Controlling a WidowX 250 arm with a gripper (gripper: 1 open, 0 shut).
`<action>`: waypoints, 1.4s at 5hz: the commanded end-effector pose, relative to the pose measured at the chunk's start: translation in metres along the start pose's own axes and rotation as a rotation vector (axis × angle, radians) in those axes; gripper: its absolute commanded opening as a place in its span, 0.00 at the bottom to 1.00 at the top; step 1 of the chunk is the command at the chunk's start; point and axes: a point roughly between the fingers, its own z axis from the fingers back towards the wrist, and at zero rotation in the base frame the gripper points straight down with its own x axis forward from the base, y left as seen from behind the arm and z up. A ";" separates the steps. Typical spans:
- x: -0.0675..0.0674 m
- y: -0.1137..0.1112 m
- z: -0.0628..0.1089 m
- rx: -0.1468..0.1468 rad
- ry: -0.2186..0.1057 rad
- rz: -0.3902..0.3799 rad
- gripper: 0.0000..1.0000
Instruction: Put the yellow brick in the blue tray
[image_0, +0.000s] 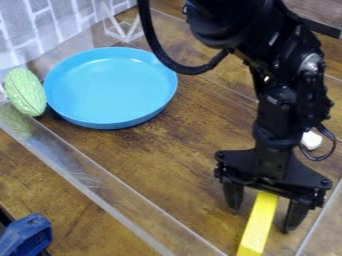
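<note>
The yellow brick (259, 227) lies on the wooden table near the bottom right edge, its long side running toward the camera. My gripper (263, 207) points straight down over the brick's far end, open, with one black finger on each side of the brick; the brick's top end is hidden behind the fingers. Whether the pads touch the brick I cannot tell. The blue tray (107, 87) sits empty at the upper left, well apart from the gripper.
A green ribbed object (23, 90) rests against the tray's left side. A blue tool (23, 238) shows at the bottom left corner. A clear plastic sheet edge (107, 185) crosses the table diagonally. The black arm (274, 70) rises over the right side.
</note>
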 end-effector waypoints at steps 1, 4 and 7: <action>0.008 0.000 0.000 -0.012 -0.017 0.001 0.00; 0.011 0.006 0.016 0.012 -0.024 -0.039 0.00; 0.015 0.016 0.042 0.043 -0.033 -0.067 0.00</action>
